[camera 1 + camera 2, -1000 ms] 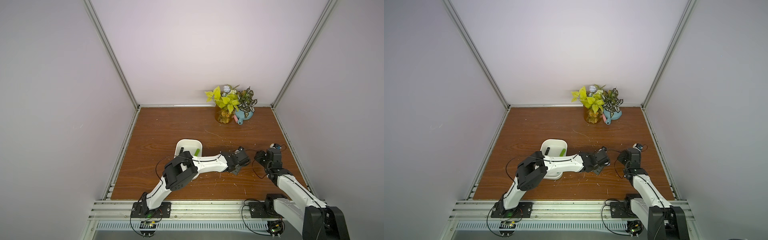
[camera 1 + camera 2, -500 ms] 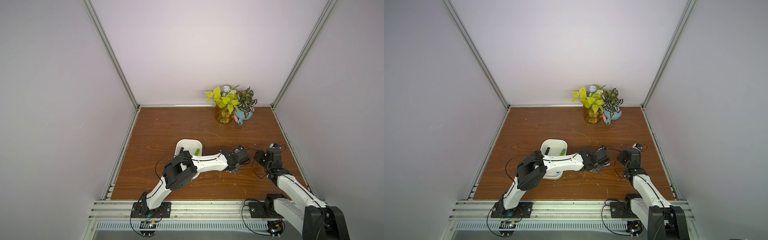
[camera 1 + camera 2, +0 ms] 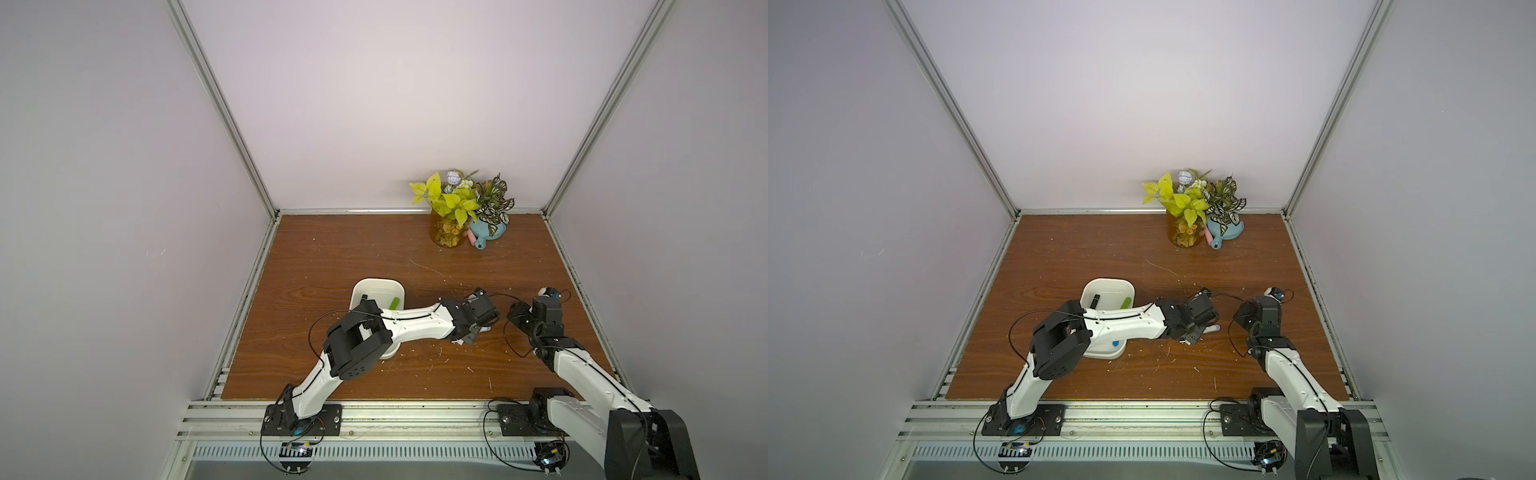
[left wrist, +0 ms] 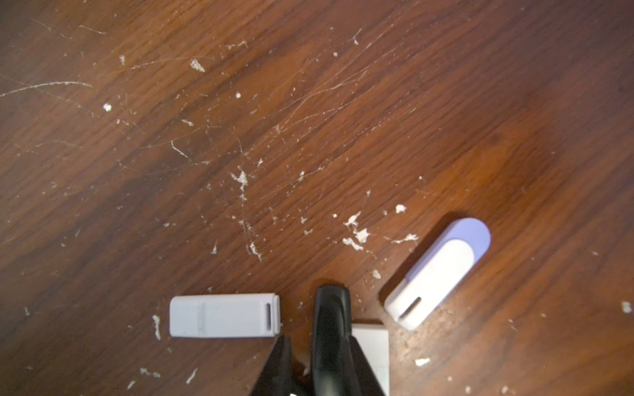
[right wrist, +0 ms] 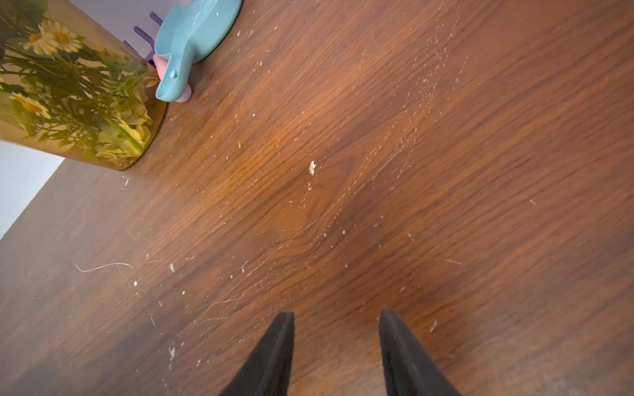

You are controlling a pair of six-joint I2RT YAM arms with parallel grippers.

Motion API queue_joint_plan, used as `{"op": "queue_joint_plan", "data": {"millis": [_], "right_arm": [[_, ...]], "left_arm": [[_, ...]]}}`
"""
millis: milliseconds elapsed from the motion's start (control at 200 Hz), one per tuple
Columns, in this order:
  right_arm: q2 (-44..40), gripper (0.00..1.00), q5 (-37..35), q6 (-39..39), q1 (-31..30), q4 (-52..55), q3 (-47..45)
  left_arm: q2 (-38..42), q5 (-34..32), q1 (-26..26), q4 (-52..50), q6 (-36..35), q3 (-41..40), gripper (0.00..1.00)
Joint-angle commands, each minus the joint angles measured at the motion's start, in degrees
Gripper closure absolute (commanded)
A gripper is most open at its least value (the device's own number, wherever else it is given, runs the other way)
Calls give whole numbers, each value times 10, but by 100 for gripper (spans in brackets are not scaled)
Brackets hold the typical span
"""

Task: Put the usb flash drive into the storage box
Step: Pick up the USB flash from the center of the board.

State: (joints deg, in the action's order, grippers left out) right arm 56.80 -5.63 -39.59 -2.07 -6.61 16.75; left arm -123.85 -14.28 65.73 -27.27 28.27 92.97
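Flash drives wait on the wood, not in the box. In the left wrist view a white flash drive (image 4: 224,315) lies flat just beside the left gripper (image 4: 306,317), and a lavender-ended flash drive (image 4: 439,271) lies a little off on its other side. A third white slab (image 4: 370,339) peeks from behind one finger (too hidden to name). The gripper's jaws stand a narrow way apart with a black flash drive between them.

Over the last second almost nothing has changed: the left arm holds the same reach in both top views, and the jaw gap is as it was. So I judge the pick not yet begun — the arm is lining up, and the jaws already straddle the black drive.

The storage box (image 3: 376,284) sits well apart, back under the left arm, with a black piece (image 3: 364,300) and a green piece (image 3: 395,303) already in it. The right gripper (image 5: 337,312) hangs parted and empty over bare table (image 3: 353,249).
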Motion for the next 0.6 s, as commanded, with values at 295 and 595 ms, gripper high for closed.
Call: {"op": "queue_joint_plan", "data": {"millis": [295, 595], "right_arm": [[4, 53, 5, 8, 3, -14, -2], [8, 52, 8, 8, 3, -16, -1]], "left_arm": [[-25, -4, 3, -13, 0, -11, 75], [-23, -3, 13, -13, 1, -20, 71]]}}
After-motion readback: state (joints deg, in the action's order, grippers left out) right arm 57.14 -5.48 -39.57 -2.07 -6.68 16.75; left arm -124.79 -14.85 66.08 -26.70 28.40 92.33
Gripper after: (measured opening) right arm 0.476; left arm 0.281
